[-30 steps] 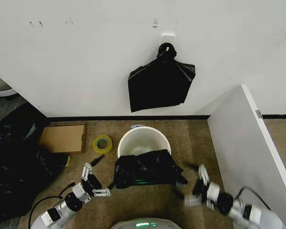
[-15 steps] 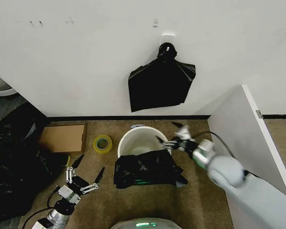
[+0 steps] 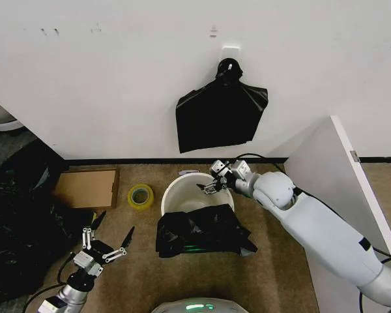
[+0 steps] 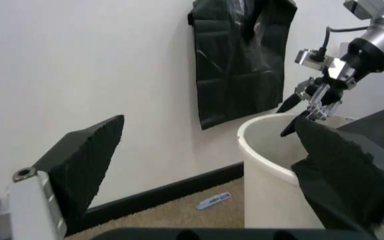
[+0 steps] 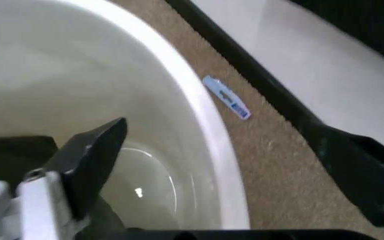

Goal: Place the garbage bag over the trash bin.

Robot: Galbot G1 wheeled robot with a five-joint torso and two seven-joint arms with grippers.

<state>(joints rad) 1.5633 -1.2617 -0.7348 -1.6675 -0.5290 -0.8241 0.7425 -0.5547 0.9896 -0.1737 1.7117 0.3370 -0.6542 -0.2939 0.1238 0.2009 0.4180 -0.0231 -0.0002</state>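
Observation:
The trash bin, a round white bucket, stands on the carpet near the wall. The garbage bag, glossy and crumpled, lies draped over the bin's near rim and the floor in front. My right gripper hovers open over the bin's far rim, holding nothing. In the right wrist view the white rim and cream inside lie between its fingers. My left gripper is open low at the left, apart from the bag. The left wrist view faces the bin and the right gripper above it.
A squarish black bag hangs from a wall hook above the bin. A yellow tape roll and flat cardboard lie to the left, beside a dark heap. A white panel stands at the right. A small blue item lies by the baseboard.
My right arm swung across and down from the lower right to the bin's far rim. The left gripper drew back lower left and stayed open. The garbage bag has not moved.

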